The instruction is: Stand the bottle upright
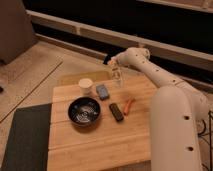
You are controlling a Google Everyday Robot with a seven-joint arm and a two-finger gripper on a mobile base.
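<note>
The bottle, small and whitish with a narrower top, stands roughly upright over the far edge of the wooden table. My gripper reaches in from the right on the white arm and sits right at the bottle's top, shut on it. Whether the bottle's base touches the wood I cannot tell.
On the table are a round cream cup, a small blue-grey block, a black bowl, a flat black bar and a thin orange-red item. A dark mat lies left of the table. My white body fills the right side.
</note>
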